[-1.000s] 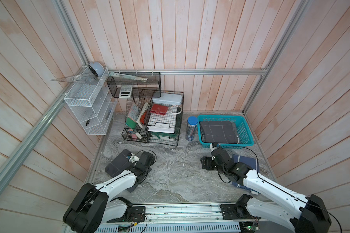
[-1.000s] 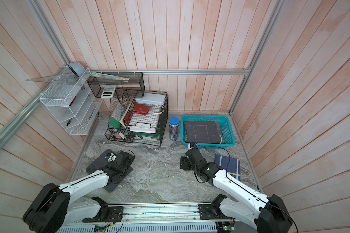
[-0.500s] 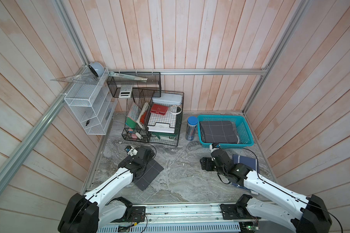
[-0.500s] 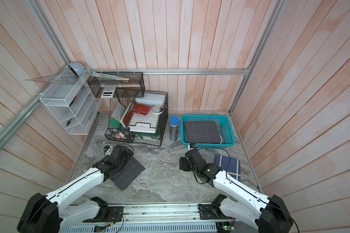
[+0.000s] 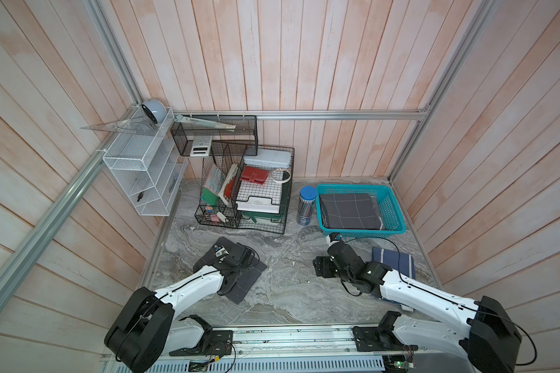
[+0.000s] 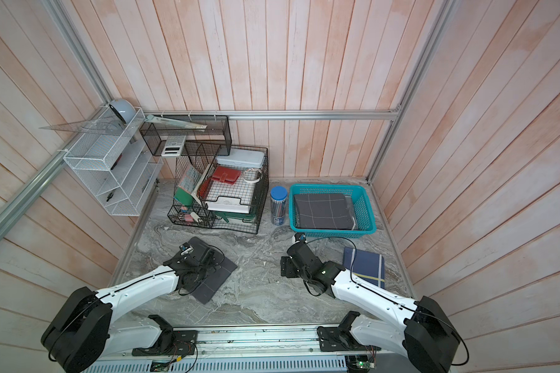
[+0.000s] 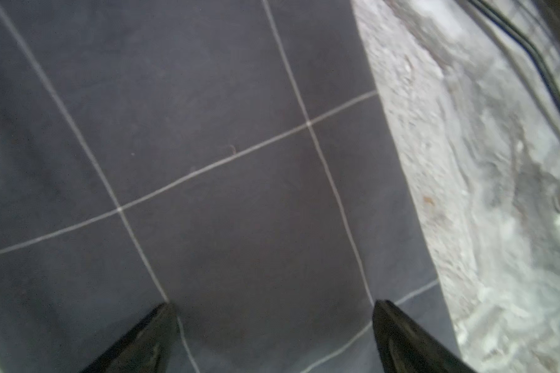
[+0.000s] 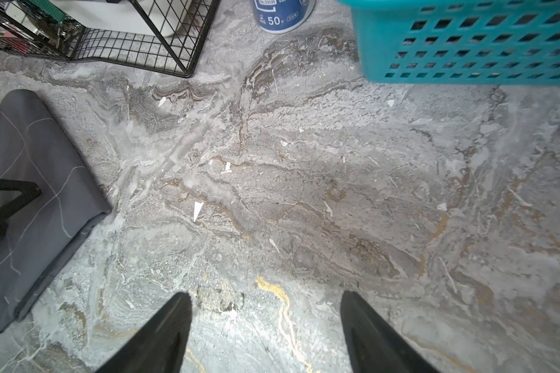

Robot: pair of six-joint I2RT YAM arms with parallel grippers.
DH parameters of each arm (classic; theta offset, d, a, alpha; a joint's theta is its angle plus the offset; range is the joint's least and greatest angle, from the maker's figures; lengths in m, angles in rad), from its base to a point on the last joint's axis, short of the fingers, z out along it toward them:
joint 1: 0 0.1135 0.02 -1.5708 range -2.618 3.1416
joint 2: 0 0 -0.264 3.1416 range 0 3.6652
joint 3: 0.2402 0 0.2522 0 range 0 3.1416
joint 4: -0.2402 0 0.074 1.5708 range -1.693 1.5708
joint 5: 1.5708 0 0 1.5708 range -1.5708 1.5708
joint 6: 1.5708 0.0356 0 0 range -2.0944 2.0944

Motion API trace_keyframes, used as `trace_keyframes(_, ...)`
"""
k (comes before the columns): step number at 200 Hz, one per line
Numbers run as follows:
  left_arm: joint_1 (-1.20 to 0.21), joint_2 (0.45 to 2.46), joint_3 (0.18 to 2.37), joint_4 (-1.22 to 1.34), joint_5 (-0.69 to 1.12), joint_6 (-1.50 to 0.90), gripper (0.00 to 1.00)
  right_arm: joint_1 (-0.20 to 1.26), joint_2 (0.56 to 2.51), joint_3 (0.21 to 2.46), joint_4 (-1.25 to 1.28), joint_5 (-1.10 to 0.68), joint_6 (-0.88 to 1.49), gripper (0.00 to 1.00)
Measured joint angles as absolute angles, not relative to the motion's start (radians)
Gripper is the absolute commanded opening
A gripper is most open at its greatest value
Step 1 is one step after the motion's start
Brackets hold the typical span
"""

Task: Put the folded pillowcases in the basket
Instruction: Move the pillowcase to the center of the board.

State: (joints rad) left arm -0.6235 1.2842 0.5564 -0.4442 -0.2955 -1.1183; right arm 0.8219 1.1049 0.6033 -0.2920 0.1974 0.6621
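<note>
A folded dark grey pillowcase point(image 5: 248, 279) point(image 6: 219, 274) with thin white grid lines lies flat on the marble table at the left. My left gripper point(image 5: 236, 260) point(image 7: 272, 305) hangs just above it, open, and nothing sits between its fingers. The pillowcase point(image 7: 207, 145) fills the left wrist view. The teal basket point(image 5: 362, 231) point(image 6: 333, 232) point(image 8: 465, 48) stands at the back right with another grey grid pillowcase point(image 5: 349, 210) inside. My right gripper point(image 5: 323, 268) point(image 8: 265, 295) is open over bare table in front of the basket.
A folded navy cloth point(image 5: 394, 261) lies under my right forearm. A blue pencil tube point(image 5: 306, 205) stands left of the basket. A black wire desk organiser point(image 5: 246, 193) is at the back, and a white wire shelf point(image 5: 143, 174) hangs on the left wall.
The pillowcase on the table now lies further right and flatter than a second ago. My left gripper has turned. The right arm has moved slightly left.
</note>
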Motion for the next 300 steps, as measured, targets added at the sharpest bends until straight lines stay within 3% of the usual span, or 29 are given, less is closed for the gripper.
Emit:
trace_keyframes(50,-0.813,1.401,0.653,-0.345,-0.254,-1.242,1.0,0.822,1.105,0.603,-0.296,0.223,0.662,0.79)
trace_keyframes(90,-0.856,1.467,0.771,-0.363,-0.192,-1.232,1.0,0.833,1.146,0.607,-0.287,0.219,0.662,0.79)
trace_keyframes(112,-0.777,1.361,0.767,-0.435,-0.209,-1.197,1.0,0.86,1.204,0.628,-0.284,0.215,0.661,0.79)
trace_keyframes(142,-0.511,1.171,0.719,-0.486,-0.212,-1.095,1.0,0.913,1.335,0.717,-0.272,0.2,0.65,0.79)
trace_keyframes(170,-0.374,1.154,0.691,-0.501,-0.175,-0.994,1.0,0.954,1.478,0.842,-0.246,0.155,0.626,0.77)
trace_keyframes(198,-0.328,1.266,0.689,-0.501,-0.135,-0.92,1.0,0.987,1.634,0.983,-0.236,0.102,0.604,0.74)
trace_keyframes(242,-0.296,1.396,0.661,-0.471,-0.089,-0.859,0.89,1.008,1.879,1.2,-0.3,-0.025,0.546,0.71)
trace_keyframes(300,-0.313,1.409,0.645,-0.362,-0.042,-0.831,0.81,0.979,1.808,1.066,-0.279,-0.03,0.534,0.71)
